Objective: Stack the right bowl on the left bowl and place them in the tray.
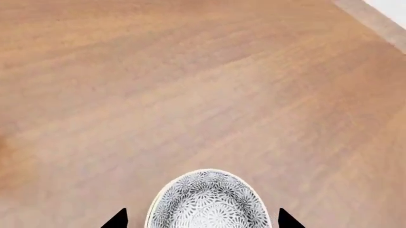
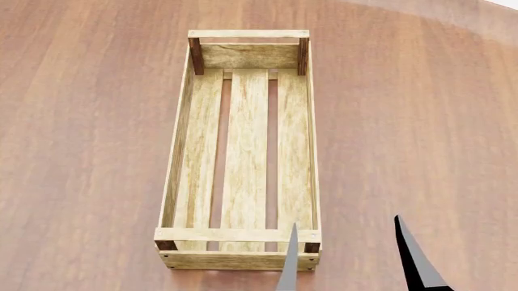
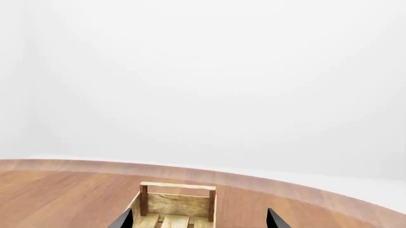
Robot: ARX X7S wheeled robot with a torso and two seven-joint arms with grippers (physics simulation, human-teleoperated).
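While the left gripper [image 1: 201, 219] stands with fingers apart, a patterned bowl [image 1: 208, 202] sits between them on the table [image 1: 190, 95]. The right gripper [image 2: 356, 267] — also spread — hangs just beside the tray's [image 2: 242, 236] near right corner.

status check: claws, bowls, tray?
Left claw open, patterned bowl between its fingers. Right claw open, holding nothing, by the tray's near right corner. Tray has no bowls in it. Second bowl not in view.
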